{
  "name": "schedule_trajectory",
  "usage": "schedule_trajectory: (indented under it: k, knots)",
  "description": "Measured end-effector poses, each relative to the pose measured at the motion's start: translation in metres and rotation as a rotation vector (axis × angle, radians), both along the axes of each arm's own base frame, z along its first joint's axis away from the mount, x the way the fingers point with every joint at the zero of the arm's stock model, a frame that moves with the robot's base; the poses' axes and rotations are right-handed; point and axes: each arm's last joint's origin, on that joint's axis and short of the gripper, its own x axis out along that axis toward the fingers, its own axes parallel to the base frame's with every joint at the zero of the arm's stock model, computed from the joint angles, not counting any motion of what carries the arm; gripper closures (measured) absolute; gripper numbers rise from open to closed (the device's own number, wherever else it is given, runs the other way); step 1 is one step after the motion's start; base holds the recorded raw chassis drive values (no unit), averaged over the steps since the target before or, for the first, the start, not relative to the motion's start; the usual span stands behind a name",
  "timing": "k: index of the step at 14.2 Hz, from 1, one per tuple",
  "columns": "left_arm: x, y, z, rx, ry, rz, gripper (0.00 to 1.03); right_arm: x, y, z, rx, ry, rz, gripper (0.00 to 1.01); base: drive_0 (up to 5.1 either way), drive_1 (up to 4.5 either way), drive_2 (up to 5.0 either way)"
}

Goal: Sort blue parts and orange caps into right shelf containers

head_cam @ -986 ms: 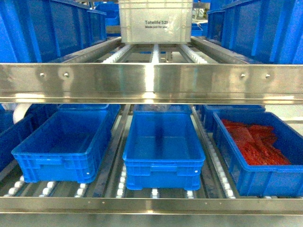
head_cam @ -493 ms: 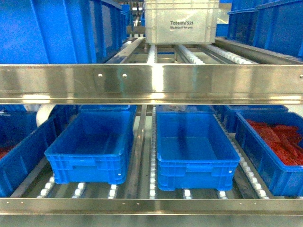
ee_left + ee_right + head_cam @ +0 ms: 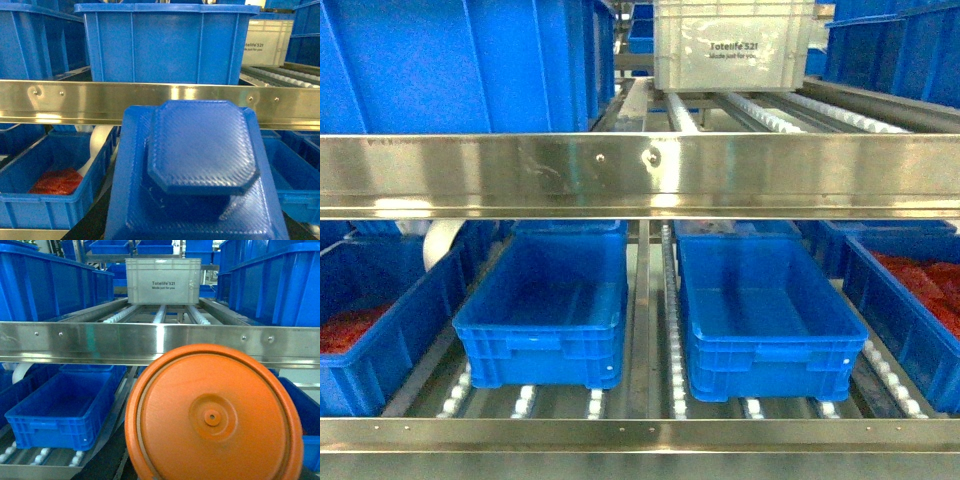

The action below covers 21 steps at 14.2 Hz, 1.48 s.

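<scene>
2 wrist views are each filled by a carried piece, yet neither gripper's fingers appear anywhere, so how far they are open cannot be told. Close before the left wrist camera sits a blue part (image 3: 200, 165), a chunky textured block with a raised octagonal top. Close before the right wrist camera sits an orange cap (image 3: 214, 416), round, its flat face toward the lens with a small hub at the middle. From the head, no arm shows. A steel shelf rail (image 3: 640, 172) runs across, with roller tracks (image 3: 672, 350) beneath. On the lower level, 2 blue crates (image 3: 548, 312) stand side by side, apart, both bare inside. Further crates at the far left (image 3: 365, 330) and far right (image 3: 910, 300) hold red material. On the upper level, a pale grey tote (image 3: 732, 45) with printed lettering stands between tall blue bins (image 3: 460, 60)
</scene>
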Motion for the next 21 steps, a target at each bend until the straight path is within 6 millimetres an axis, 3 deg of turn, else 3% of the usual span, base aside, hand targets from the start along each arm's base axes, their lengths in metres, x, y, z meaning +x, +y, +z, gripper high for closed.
schedule_trajectory:
  k: [21]
  knots:
    - [0.0000,-0.0001,0.0000,0.000,0.000,-0.002,0.61,0.0000,-0.0001,0.0000,0.000,0.000,-0.004,0.58,-0.2,0.12,0.1]
